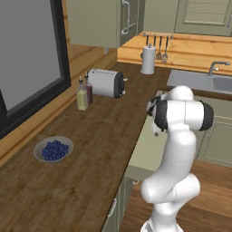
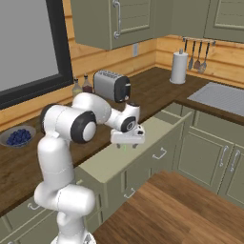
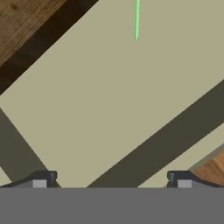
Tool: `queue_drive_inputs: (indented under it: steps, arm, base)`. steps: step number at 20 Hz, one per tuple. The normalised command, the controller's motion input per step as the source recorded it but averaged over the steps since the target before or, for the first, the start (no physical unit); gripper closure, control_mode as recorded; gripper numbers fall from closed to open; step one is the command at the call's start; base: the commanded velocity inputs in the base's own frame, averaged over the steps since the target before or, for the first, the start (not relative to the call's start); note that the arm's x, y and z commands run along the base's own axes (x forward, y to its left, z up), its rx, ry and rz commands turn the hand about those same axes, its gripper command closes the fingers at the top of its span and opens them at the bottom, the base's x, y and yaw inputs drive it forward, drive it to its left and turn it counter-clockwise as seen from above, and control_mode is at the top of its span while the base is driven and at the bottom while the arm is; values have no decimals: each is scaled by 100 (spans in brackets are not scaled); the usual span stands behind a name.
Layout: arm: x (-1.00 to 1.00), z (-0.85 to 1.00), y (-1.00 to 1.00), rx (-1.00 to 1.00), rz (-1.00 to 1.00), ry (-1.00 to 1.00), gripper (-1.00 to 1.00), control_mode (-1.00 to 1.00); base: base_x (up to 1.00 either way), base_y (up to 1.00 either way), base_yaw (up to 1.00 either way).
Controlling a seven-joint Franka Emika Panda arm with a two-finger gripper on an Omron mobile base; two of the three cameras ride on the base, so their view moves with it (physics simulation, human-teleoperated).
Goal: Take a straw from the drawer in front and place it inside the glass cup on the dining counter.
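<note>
The white arm reaches out over the pulled-open drawer [image 2: 138, 143], its gripper [image 3: 111, 177] pointing down at the pale drawer floor with the 2 dark fingertips [image 3: 43, 178] spread as wide as they go and nothing between them. The thin green straw [image 3: 137, 19] lies flat on that floor, well ahead of the fingertips and untouched. On the dark wood worktop [image 1: 90, 149] behind sit a toaster [image 1: 106, 82], 2 bottles [image 1: 84, 94], a bowl of blueberries [image 1: 54, 149] and a paper towel roll [image 1: 148, 60].
</note>
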Motion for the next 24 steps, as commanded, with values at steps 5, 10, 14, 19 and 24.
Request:
queue_drive_inputs:
  steps: [5,10,14,19,24]
  arm:
    - [23,-27,0,-3,0,0,-100,-100]
    - [27,-34,0,0,0,0,-100,-100]
    - [18,-30,0,0,0,0,-100,-100]
    - [13,-43,-3,0,0,0,-100,-100]
    - [10,-55,-9,0,1,0,-100,-100]
  base:
    - [0,0,0]
    - [0,0,0]
    - [0,0,0]
    - [0,0,0]
    - [0,0,0]
